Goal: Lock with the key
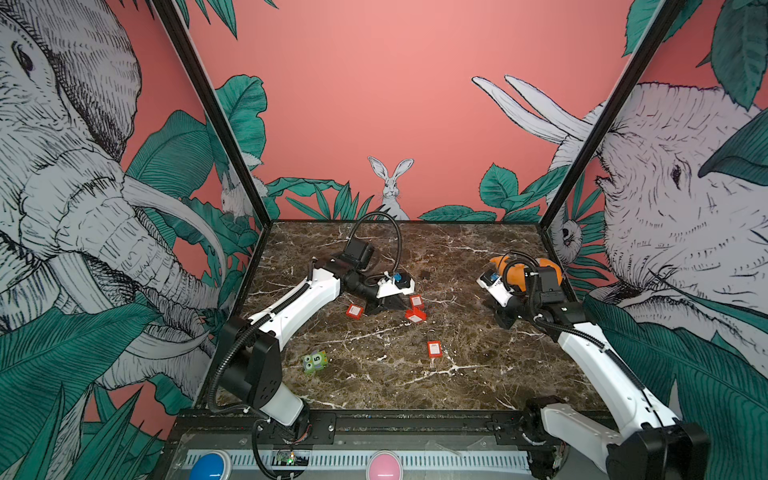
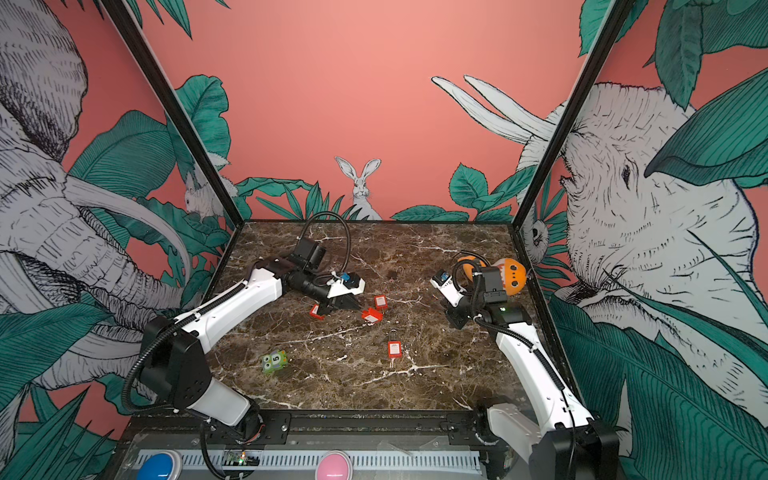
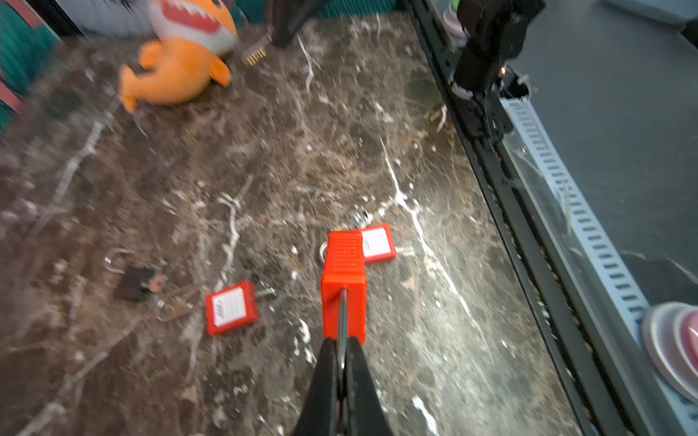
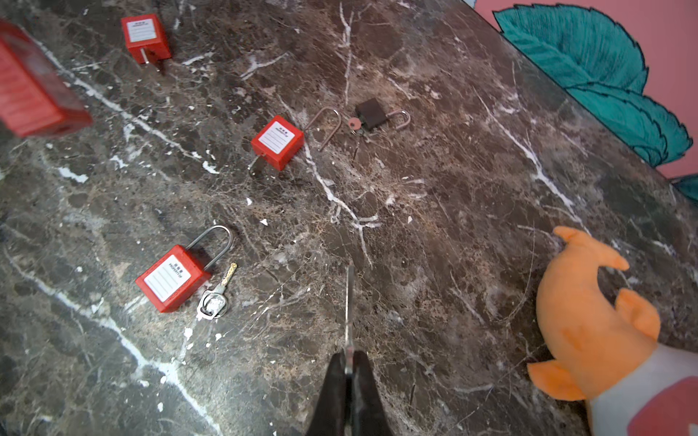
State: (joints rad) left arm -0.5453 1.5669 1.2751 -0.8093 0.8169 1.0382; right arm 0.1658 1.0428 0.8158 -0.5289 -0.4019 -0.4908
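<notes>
The left gripper (image 3: 342,349) was clamped on the shackle of a red padlock (image 3: 343,279), which was held clear above the marble table (image 3: 189,170). The padlock's long axis was aligned with the fingers, its body pointed straight away from them, toward the right arm's side. The right gripper (image 4: 349,358) was clenched on a key (image 4: 349,302), the blade projected straight out beyond the fingertips and viewed edge-on. Padlock and key were observed well apart
</notes>
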